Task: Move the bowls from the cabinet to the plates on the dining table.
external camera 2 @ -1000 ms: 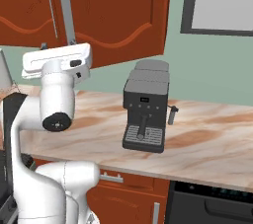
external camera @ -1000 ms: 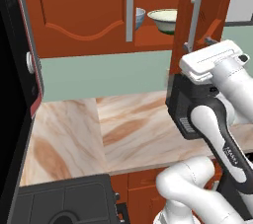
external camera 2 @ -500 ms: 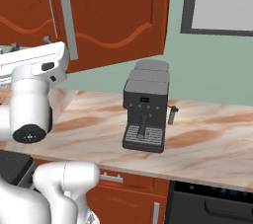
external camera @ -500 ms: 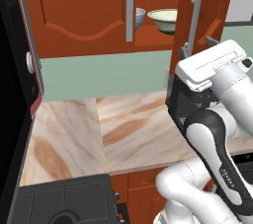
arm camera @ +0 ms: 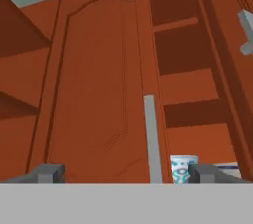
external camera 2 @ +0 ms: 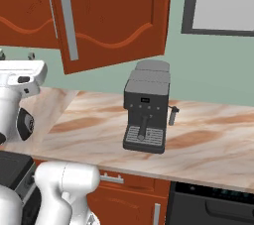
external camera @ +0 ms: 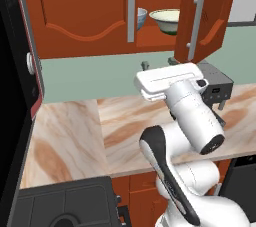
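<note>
The cabinet (external camera: 85, 11) hangs above the counter with its left door shut and its right door (external camera: 202, 13) swung open. Two bowls stand side by side on its bottom shelf: a pale grey-blue bowl (external camera: 141, 18), half behind the left door's handle, and a cream bowl with a green band (external camera: 167, 20). My gripper (external camera: 158, 63) stands open and empty below the shelf, pointing up at the cabinet (arm camera: 99, 85). In the hand view its fingertips (arm camera: 47, 172) stand wide apart, and one bowl (arm camera: 184, 168) shows just right of the door handle (arm camera: 152, 136). The plates and the dining table are out of view.
A black coffee machine (external camera 2: 146, 107) stands on the marble-look counter (external camera 2: 208, 140), right of my arm. The open door (external camera 2: 109, 16) juts out over the counter. A tall black appliance (external camera: 15, 96) borders the left side. Lower cabinets (external camera 2: 129, 194) run under the counter.
My hand has swung left, away from the open door's handle, and now sits under the cabinet opening. The jaws have spread a little wider. Bowls and doors have not moved.
</note>
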### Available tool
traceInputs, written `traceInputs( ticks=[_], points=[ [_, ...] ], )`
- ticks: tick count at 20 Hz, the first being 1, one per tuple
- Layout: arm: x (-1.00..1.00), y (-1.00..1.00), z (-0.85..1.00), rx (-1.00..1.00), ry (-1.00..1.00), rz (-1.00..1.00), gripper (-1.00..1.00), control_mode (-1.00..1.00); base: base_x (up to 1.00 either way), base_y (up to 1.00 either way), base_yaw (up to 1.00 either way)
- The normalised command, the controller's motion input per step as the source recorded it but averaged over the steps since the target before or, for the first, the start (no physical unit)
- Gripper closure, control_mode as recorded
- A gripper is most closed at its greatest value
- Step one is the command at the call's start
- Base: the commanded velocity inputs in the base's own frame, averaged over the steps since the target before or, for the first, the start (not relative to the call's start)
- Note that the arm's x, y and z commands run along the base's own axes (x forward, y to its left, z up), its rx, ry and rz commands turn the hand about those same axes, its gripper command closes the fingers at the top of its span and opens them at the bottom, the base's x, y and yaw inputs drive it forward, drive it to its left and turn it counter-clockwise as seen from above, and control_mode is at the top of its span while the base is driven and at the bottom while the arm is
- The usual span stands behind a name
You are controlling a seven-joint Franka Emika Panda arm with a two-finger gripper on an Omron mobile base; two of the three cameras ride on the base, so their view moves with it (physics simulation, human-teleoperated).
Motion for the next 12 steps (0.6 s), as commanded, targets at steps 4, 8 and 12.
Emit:
traceInputs(
  ticks=[4, 8, 12],
  points=[
    [0.00, 0.61, -0.53, 0.25, 0.18, -0.08, -1.00, -1.00, 0.00, 0.00, 0.00],
    [0.00, 0.34, -0.41, 0.19, 0.18, -0.06, -1.00, -1.00, 0.00, 0.00, 0.00],
    [0.00, 0.12, -0.27, 0.18, 0.21, -0.01, -1.00, -1.00, 0.00, 0.00, 0.00]
  ],
)
